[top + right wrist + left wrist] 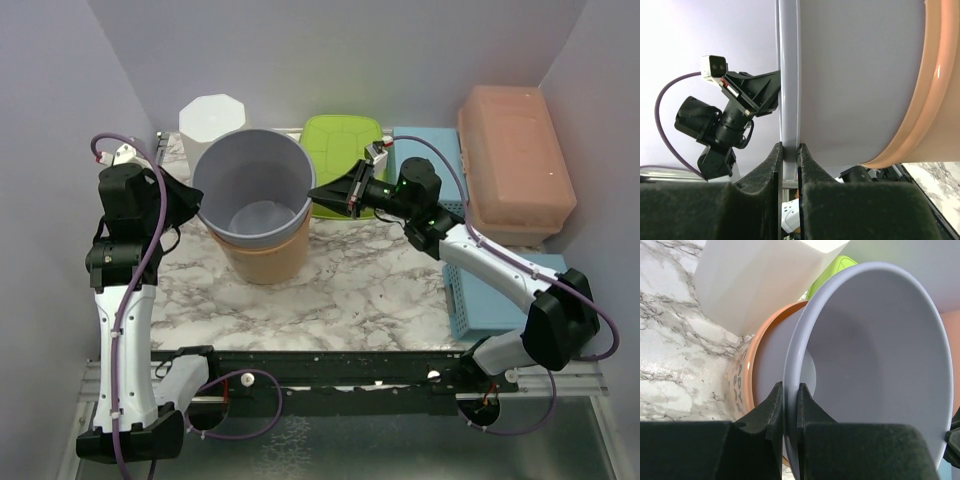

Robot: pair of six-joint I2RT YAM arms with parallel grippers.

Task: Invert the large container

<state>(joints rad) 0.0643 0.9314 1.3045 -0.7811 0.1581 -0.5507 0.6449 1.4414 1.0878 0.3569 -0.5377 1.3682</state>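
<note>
The large container is a pale grey-lilac bucket standing mouth up, nested inside an orange container on the marble table. My left gripper is shut on its left rim; in the left wrist view the gripper pinches the thin rim of the container, one finger inside and one outside. My right gripper is shut on the opposite, right rim. In the right wrist view that gripper clamps the rim, with the container wall and the orange container to its right.
A white octagonal container stands just behind the bucket at back left. A green lid lies behind it. A salmon lidded box sits beside blue baskets along the right side. Walls close in the left, back and right.
</note>
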